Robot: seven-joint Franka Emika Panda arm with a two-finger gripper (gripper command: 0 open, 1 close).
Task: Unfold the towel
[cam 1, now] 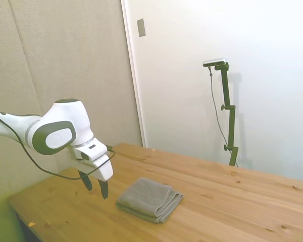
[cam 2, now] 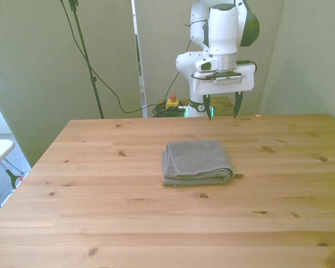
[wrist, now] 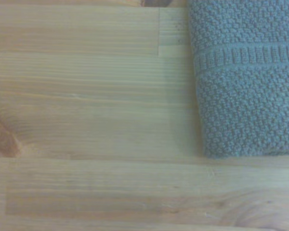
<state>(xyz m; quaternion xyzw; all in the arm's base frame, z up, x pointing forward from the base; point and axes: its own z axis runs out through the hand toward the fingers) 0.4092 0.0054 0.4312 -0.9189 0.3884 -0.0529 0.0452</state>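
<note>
Wooden table — one folded grey towel; one pincer released, hovering apart.

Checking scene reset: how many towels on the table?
1. A single folded grey towel lies near the middle of the wooden table, in front of the raised open tool. Nothing else on the table could hide another.

arm: white, round, grey patches | gripper: white block, two dark fingers | cable: thin, black, hangs in a loop
</note>
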